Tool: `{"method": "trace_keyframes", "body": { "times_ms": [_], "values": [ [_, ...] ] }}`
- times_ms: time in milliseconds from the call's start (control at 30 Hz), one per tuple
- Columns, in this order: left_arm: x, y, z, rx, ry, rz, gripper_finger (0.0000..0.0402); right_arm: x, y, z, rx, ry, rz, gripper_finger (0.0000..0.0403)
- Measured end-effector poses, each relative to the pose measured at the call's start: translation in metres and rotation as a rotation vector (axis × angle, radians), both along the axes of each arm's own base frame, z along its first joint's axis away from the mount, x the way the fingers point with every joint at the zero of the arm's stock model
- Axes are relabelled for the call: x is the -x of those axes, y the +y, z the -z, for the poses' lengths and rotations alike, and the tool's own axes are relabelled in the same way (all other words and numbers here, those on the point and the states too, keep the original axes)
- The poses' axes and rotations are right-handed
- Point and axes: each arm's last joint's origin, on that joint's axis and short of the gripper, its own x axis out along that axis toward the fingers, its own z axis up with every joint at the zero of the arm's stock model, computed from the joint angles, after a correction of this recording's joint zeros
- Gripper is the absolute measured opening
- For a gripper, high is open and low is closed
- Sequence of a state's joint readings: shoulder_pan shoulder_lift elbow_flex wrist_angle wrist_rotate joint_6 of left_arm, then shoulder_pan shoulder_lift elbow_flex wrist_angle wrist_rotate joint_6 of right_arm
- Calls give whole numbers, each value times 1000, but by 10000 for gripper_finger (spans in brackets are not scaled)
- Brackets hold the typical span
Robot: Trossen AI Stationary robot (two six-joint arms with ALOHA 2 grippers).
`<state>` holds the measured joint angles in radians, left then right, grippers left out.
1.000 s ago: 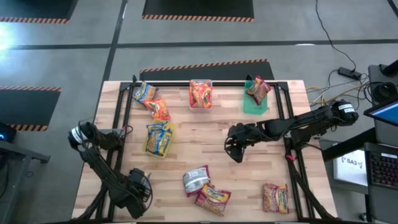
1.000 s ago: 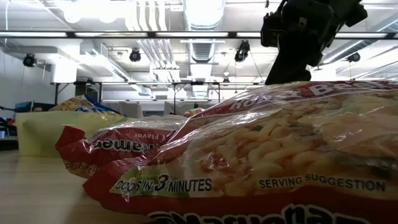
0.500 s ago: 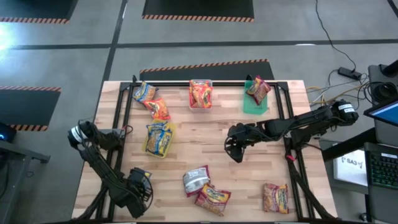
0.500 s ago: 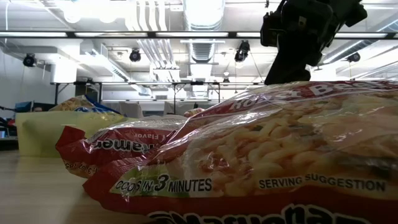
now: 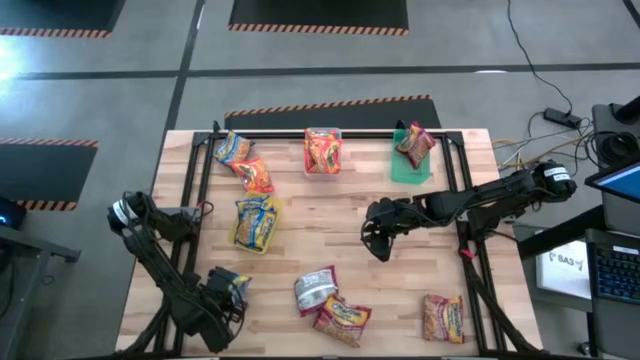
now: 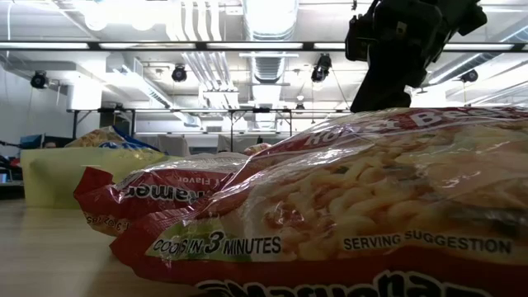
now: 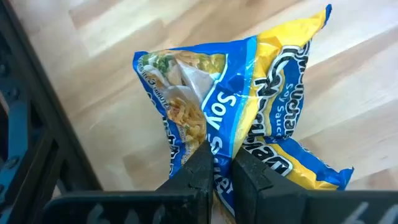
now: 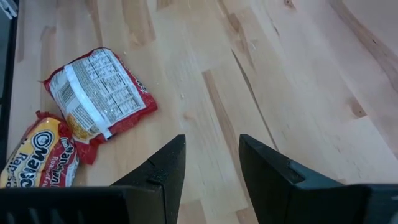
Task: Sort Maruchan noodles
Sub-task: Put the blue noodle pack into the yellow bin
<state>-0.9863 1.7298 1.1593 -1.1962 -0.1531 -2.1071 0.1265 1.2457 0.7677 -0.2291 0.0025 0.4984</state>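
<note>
My left gripper stands near the table's front left corner, shut on a yellow-and-blue noodle packet that bunches up above the wood. My right gripper hangs open over the middle of the table, nothing between its fingers. Other noodle packets lie flat: a yellow-and-blue one, an orange one, a silvery one, a red one and one at the front right. More packets lie in the tubs along the far edge. My left gripper pinches a raised fold in the packet's middle between its two fingers, which come from above, pointing steeply down. The wrapper is crumpled and drawn up toward the fingers, and its ends splay out. Whether its lower corner rests on the table, I cannot tell.
A clear tub and a green tub stand along the far edge, a yellow tub further in, left of centre. A black frame rail runs close beside my left gripper. Bare wood lies under my right gripper.
My left gripper has risen a little near the front left corner, and an edge of the yellow-and-blue packet now shows beside it in the high view.
</note>
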Motion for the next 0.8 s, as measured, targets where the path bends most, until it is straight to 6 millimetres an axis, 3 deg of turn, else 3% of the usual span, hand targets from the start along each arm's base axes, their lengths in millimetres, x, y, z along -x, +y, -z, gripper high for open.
{"method": "trace_keyframes", "body": {
  "times_ms": [467, 633, 800],
  "values": [
    [-9, 6, -34, -239, -217, 18, 10, 0, 0, 0, 1, -3, -1, 139],
    [-13, 19, -44, -379, -265, 13, 11, 0, 0, 0, 3, -4, -3, 139],
    [-24, 37, -41, -499, -298, 12, 13, 0, 0, 0, 11, -5, -11, 139]
  ]
}}
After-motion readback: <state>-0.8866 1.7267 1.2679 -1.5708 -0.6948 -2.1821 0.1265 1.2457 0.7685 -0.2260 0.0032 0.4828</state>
